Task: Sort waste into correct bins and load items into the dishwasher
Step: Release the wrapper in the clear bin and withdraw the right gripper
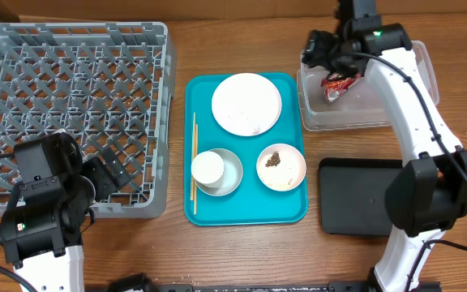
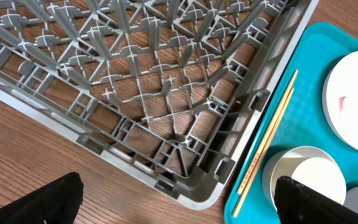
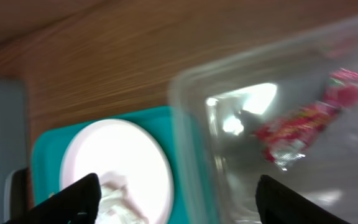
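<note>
The red snack wrapper (image 1: 336, 83) (image 3: 303, 127) lies inside the clear tub (image 1: 379, 113) (image 3: 191, 112) at the back right. My right gripper (image 1: 328, 65) (image 3: 179, 202) hovers open over the tub's left rim, nothing between its fingers. On the white plate (image 1: 246, 103) (image 3: 120, 155) sits a crumpled tissue (image 3: 117, 202). A white cup (image 1: 209, 168) (image 2: 319, 177) stands in a bowl (image 1: 232, 174), another bowl (image 1: 281, 166) holds brown scraps, and chopsticks (image 1: 194, 158) (image 2: 266, 140) lie on the tray's left side. My left gripper (image 1: 110, 177) (image 2: 179, 208) is open at the near right corner of the grey dish rack (image 1: 71, 113) (image 2: 166, 93).
The teal serving tray (image 1: 246, 212) (image 2: 309, 56) sits mid-table and carries the dishes. A black shallow tray (image 1: 359, 195) lies at the front right, partly under my right arm. Bare wooden table shows between the rack and the front edge.
</note>
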`<action>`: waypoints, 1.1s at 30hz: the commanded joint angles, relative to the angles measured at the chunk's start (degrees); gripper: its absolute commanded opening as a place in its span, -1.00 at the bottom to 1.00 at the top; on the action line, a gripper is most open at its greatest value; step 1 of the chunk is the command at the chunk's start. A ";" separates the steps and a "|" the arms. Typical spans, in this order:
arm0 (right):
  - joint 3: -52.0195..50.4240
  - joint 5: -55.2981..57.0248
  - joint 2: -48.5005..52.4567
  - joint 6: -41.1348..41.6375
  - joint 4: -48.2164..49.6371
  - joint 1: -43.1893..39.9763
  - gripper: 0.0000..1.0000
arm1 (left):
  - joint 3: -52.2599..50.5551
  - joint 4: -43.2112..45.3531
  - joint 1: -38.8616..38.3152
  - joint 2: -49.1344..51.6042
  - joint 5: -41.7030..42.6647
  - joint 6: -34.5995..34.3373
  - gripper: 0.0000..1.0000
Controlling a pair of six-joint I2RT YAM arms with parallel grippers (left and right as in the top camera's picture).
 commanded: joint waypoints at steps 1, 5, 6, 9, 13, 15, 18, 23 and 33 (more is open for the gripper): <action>1.33 -6.01 -2.49 -10.93 0.46 6.32 0.66 | 1.03 0.26 0.42 0.02 -0.55 -0.52 1.00; 0.52 -3.63 1.27 -11.58 0.44 11.41 0.64 | 1.03 0.24 0.42 0.02 -0.55 -0.52 1.00; 0.52 -2.51 2.40 -11.56 0.46 12.37 0.61 | 1.03 0.24 0.42 0.02 -0.52 -0.52 1.00; 0.52 -1.29 6.78 -11.56 0.46 15.30 0.59 | 1.03 0.20 0.42 0.02 -0.52 -0.52 0.99; 0.52 -1.29 11.26 -10.32 0.72 17.79 0.51 | 1.03 0.17 0.42 0.02 -0.52 -0.52 0.99; 0.52 -1.09 13.29 -10.14 0.96 18.69 0.43 | 1.03 0.17 0.42 0.02 -0.52 -0.52 1.00; 0.52 0.17 15.98 -8.09 1.40 19.71 0.40 | 1.03 0.17 0.42 0.02 -0.52 -0.52 1.00; 0.52 3.85 17.51 -4.98 1.81 20.09 0.03 | 1.03 -0.02 0.42 0.02 -0.52 -0.52 0.99; 11.08 4.96 14.67 -5.01 -8.79 17.51 -0.92 | 1.03 0.02 0.42 0.02 -0.52 -0.52 1.00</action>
